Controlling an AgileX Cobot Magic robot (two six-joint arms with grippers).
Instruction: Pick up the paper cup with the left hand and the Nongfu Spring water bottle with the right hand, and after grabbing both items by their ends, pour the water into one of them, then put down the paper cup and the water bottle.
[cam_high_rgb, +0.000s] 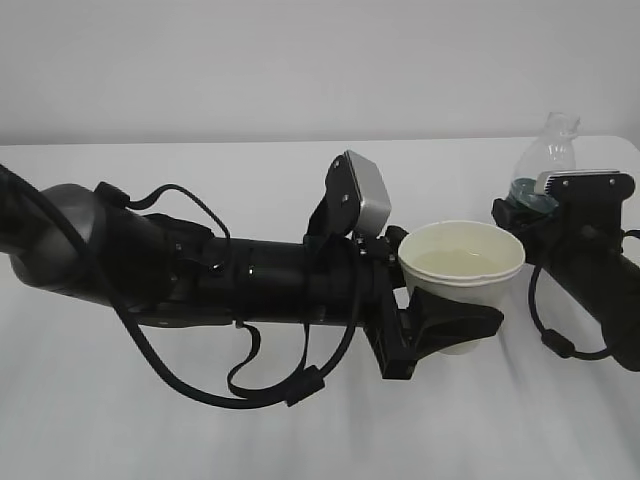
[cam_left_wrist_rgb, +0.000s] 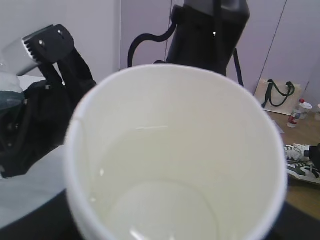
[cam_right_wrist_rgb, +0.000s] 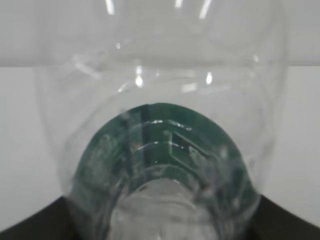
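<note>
the paper cup (cam_high_rgb: 462, 268), water (cam_left_wrist_rgb: 160, 200) inside and upright in my left claw (cam_high_rgb: 440, 325), sits at seven o'clock from the nongfu spring water bottle (cam_high_rgb: 545, 165) gripped upright in my right claw (cam_high_rgb: 545, 205), tabletop (cam_high_rgb: 250, 430) below.

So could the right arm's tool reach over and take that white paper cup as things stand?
Probably not: the right tool already grips the clear ribbed plastic bottle, and the left tool is clamped around the white paper cup, which holds clear liquid.
</note>
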